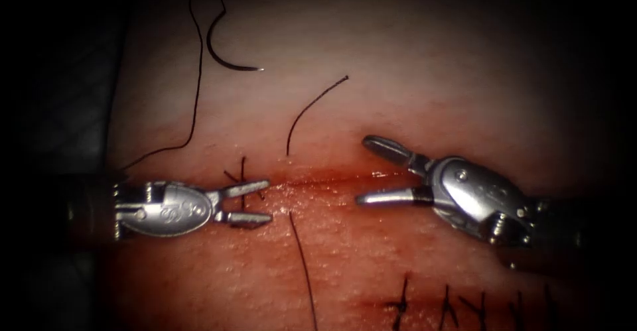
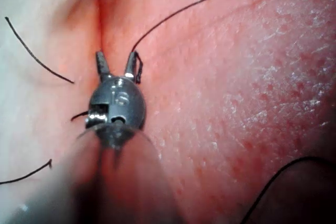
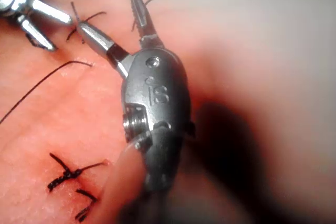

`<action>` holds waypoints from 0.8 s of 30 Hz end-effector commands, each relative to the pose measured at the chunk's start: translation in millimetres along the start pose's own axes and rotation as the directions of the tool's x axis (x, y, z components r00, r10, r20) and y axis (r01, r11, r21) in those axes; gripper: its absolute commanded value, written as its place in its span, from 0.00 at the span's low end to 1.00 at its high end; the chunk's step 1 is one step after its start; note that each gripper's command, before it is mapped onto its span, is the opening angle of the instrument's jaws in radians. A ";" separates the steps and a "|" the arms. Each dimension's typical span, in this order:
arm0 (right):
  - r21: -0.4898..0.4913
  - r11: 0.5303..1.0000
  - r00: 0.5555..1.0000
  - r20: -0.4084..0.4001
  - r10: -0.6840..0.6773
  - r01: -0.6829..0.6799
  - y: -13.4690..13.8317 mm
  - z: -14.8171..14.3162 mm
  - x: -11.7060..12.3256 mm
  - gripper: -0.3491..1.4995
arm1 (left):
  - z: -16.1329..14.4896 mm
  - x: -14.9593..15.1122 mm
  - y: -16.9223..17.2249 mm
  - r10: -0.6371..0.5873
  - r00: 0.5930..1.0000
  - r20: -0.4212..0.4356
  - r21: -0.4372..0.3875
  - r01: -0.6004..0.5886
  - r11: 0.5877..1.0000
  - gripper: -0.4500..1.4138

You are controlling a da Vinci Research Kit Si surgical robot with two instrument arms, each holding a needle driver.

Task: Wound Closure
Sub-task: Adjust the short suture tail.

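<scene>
The cut runs across the tissue, wet with red fluid. My left tool stands open at the cut's left end, its jaws straddling a tied stitch, and holds nothing. My right tool is wide open over the cut's right part, also holding nothing. The curved needle lies free on the tissue at the far upper left, not in the tissue. Its thread trails down to the left. One loose thread end rises above the cut and another runs below it. The left tool and right tool both show spread jaws.
A row of tied stitches crosses a second cut at the lower right, and these stitches also appear in the right wrist view. The left tool sits close to the right tool's jaws there. A dark edge borders the tissue at the left.
</scene>
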 end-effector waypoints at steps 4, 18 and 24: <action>-0.142 0.957 0.965 0.037 0.259 -0.252 2.2 2.9 -1.7 0.86 | 0.3 1.2 2.0 0.051 0.998 -0.019 -0.008 -0.052 0.999 0.28; -0.267 0.842 0.862 0.072 0.502 -0.468 7.2 7.1 -3.6 0.90 | -0.2 4.0 7.1 0.171 0.985 -0.025 -0.022 -0.171 0.985 0.26; -0.285 0.798 0.816 0.080 0.572 -0.532 8.2 9.9 -4.4 0.87 | -0.5 4.6 7.4 0.178 0.984 -0.027 -0.024 -0.179 0.984 0.25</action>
